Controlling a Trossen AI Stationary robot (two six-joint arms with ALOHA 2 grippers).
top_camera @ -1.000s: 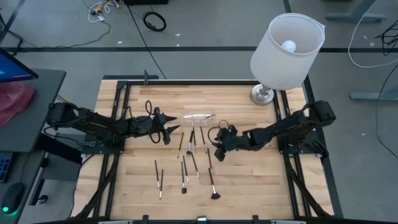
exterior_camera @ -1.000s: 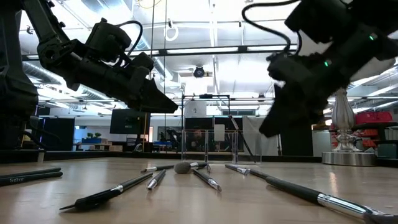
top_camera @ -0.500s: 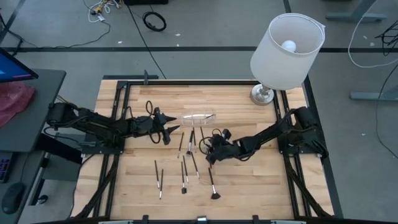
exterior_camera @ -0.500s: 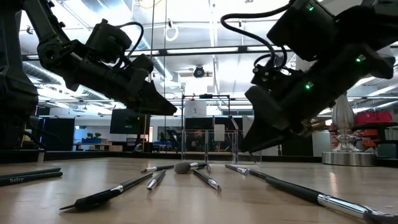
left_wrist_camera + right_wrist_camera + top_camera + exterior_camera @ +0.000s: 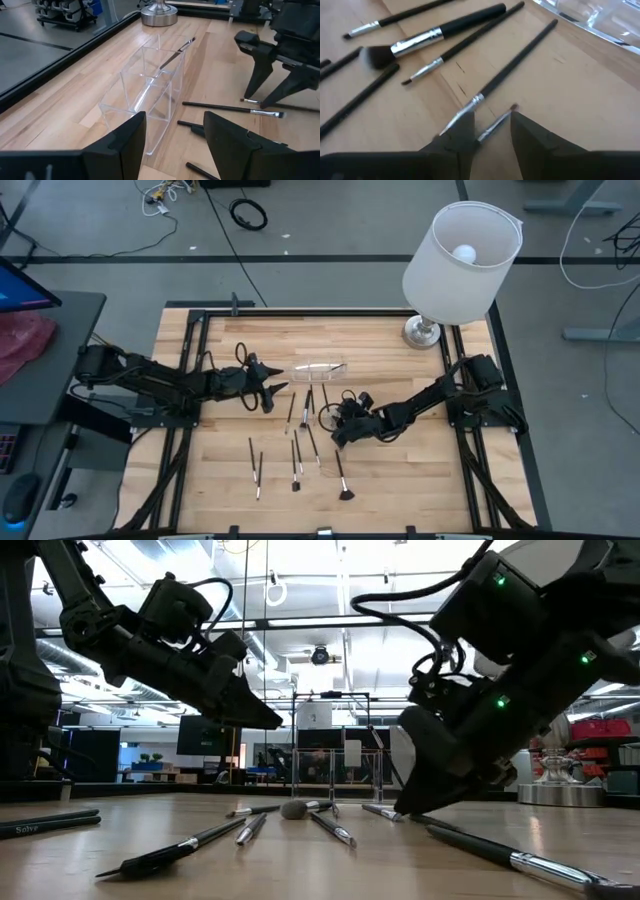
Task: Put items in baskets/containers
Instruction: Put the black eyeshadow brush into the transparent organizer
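Note:
Several thin dark-handled makeup brushes (image 5: 300,435) lie flat on the wooden table, one fan-shaped (image 5: 345,492). The clear container (image 5: 320,367) stands upright beyond them; one brush (image 5: 175,52) seems to lie in it. My left gripper (image 5: 272,393) hovers open and empty just left of the container (image 5: 145,95). My right gripper (image 5: 337,438) is open, its fingertips down at the table (image 5: 408,810), one on either side of a thin brush (image 5: 495,125). My right gripper comes slanting down from the table's right. Its open fingers (image 5: 462,122) stand on either side of the thin brush's silver ferrule (image 5: 492,127). The brush lies flat on the table. Whether a finger touches it, I cannot tell.
A lamp with a white shade (image 5: 460,255) and a metal base (image 5: 422,332) stands at the far right corner. A longer brush (image 5: 520,55) runs close beside the thin one and passes under one finger. A black metal frame (image 5: 190,360) borders the table.
My right gripper has gone toward the table's left edge and down, from above the brushes to the table top among them. My left gripper and the brushes have stayed still.

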